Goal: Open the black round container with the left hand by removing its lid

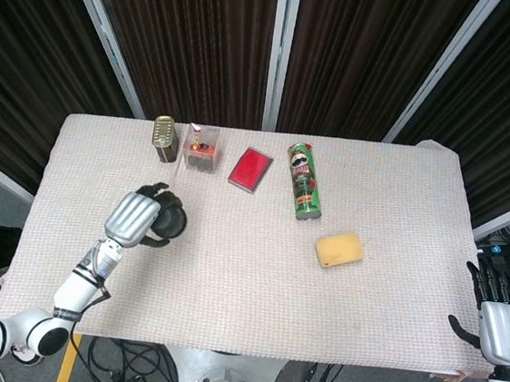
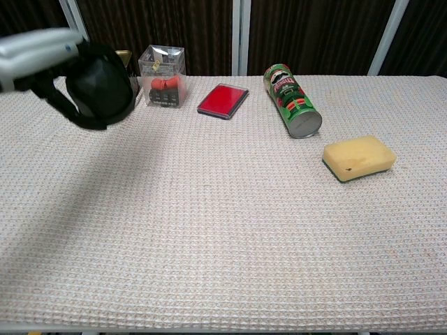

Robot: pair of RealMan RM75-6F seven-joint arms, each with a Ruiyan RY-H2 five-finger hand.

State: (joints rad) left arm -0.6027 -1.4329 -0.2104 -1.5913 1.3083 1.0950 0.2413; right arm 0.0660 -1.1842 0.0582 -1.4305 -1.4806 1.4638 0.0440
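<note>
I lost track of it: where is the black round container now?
Black round container: gripped by the left hand, lifted at the table's left, near the gold tin.

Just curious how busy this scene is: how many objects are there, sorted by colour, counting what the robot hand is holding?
Black: 1, round container held by the left robot hand
Red: 1, flat case
Green: 1, crisp tube
Yellow: 1, sponge
Gold: 1, tin
Clear: 1, box
Total: 6

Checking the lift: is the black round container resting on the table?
No: in the chest view the left hand holds the black round container up above the table.
</note>
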